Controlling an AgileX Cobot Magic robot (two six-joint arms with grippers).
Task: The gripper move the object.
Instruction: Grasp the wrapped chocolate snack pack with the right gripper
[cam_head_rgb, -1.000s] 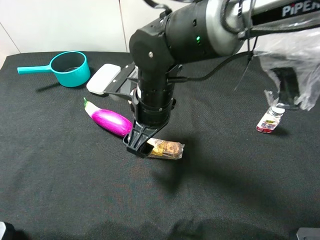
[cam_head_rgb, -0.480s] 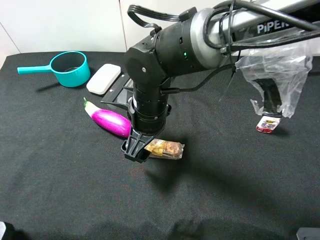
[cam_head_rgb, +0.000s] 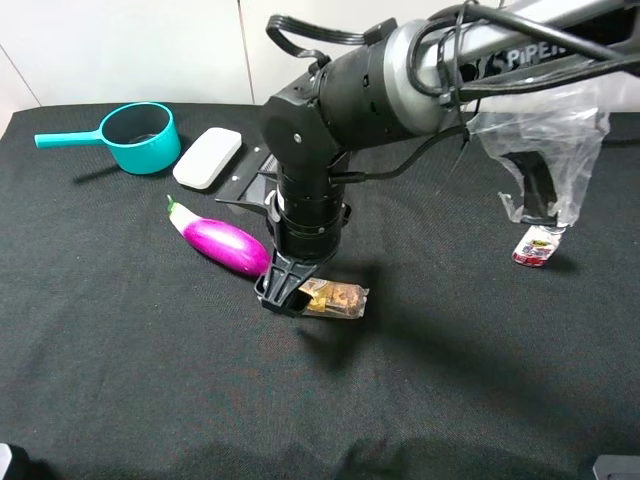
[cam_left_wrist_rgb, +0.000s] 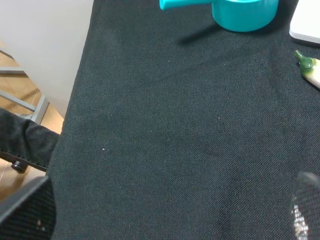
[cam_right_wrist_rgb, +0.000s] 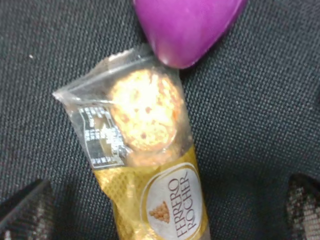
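Note:
The object (cam_head_rgb: 338, 297) is a clear-wrapped pack of round tan chocolates with a gold label, lying on the black cloth just right of a purple eggplant (cam_head_rgb: 222, 243). My right gripper (cam_head_rgb: 285, 292) reaches across the middle and points down over the pack's left end. In the right wrist view the pack (cam_right_wrist_rgb: 150, 150) lies between the two wide-apart fingertips (cam_right_wrist_rgb: 25, 210) of my open right gripper (cam_right_wrist_rgb: 165, 207), its top corner touching the eggplant (cam_right_wrist_rgb: 187, 25). My left gripper (cam_left_wrist_rgb: 165, 210) hovers open over bare cloth near the table's left edge, with nothing between its fingers.
A teal saucepan (cam_head_rgb: 140, 137) and a white flat pad (cam_head_rgb: 208, 157) sit at the back left. A small silver-capped bottle (cam_head_rgb: 535, 245) stands at the right under a hanging clear plastic bag (cam_head_rgb: 560, 130). The table's left edge (cam_left_wrist_rgb: 75, 100) shows in the left wrist view.
The right arm has shifted slightly, bringing its open gripper a little lower and to the right over the pack's left end. The pack and eggplant have not moved.

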